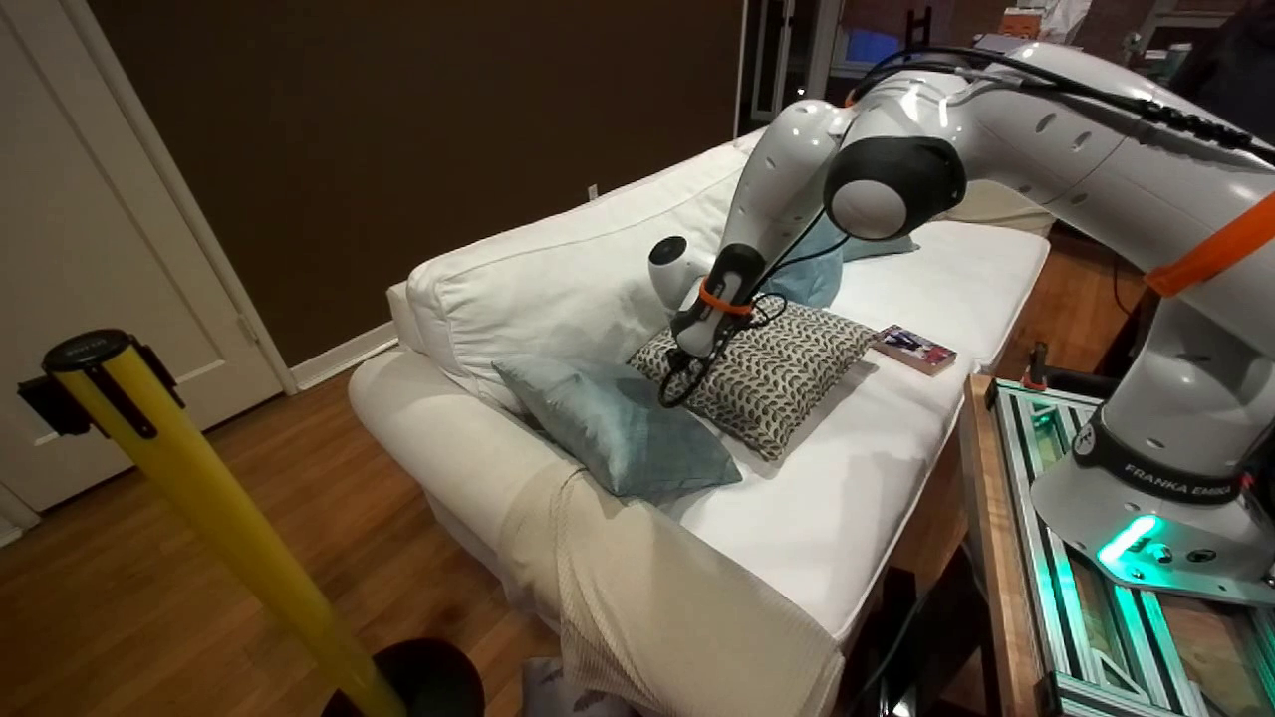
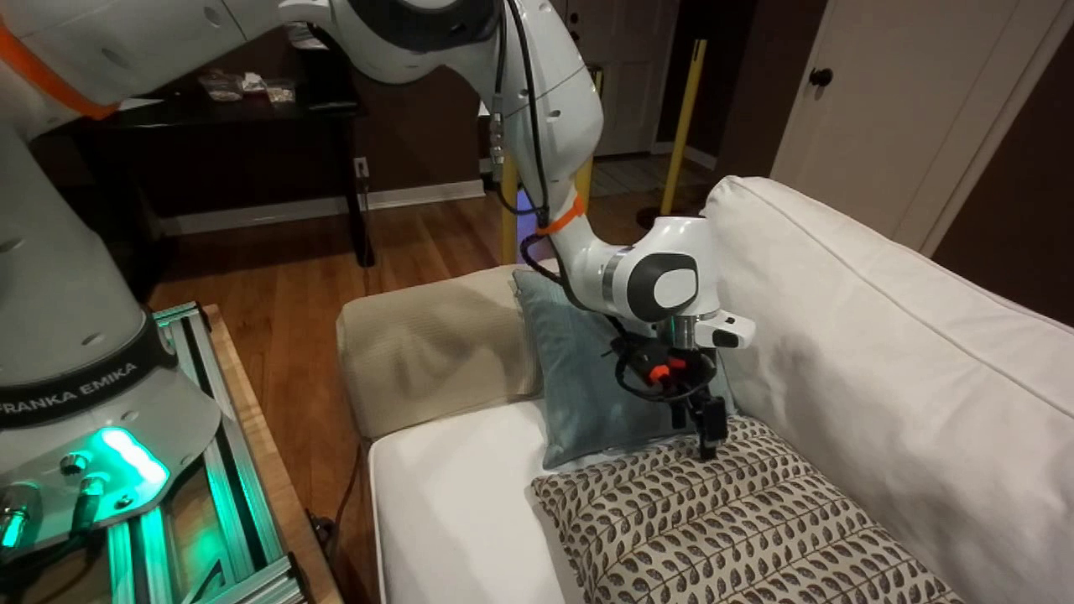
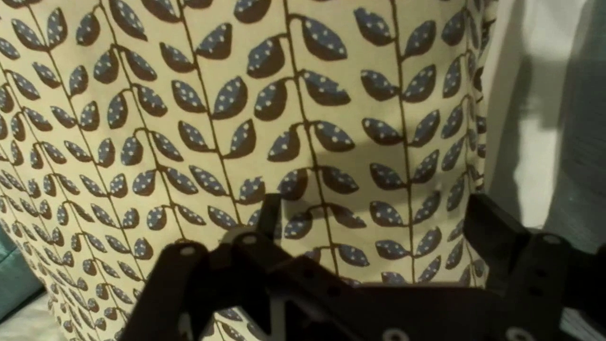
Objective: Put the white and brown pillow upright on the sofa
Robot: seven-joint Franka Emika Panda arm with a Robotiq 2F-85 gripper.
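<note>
The white and brown pillow [image 1: 797, 363] lies flat on the seat of the white sofa [image 1: 558, 274], between blue pillows. It has a leaf pattern and also shows in an exterior view [image 2: 713, 528] and fills most of the wrist view [image 3: 265, 118]. My gripper [image 2: 696, 432] points down at the pillow's edge beside the near blue pillow, close to the backrest. In the wrist view the gripper's fingers [image 3: 374, 206] are wide apart, one over the pillow's face, one at its side edge. Nothing is visibly pinched. Whether the fingertips touch the fabric I cannot tell.
A blue pillow [image 1: 618, 423] leans by the sofa arm, next to the gripper. More blue pillows [image 1: 812, 264] sit farther along. A book [image 1: 914, 349] lies on the seat. A beige throw [image 2: 445, 344] covers the sofa arm. The backrest [image 2: 906, 369] rises close beside the wrist.
</note>
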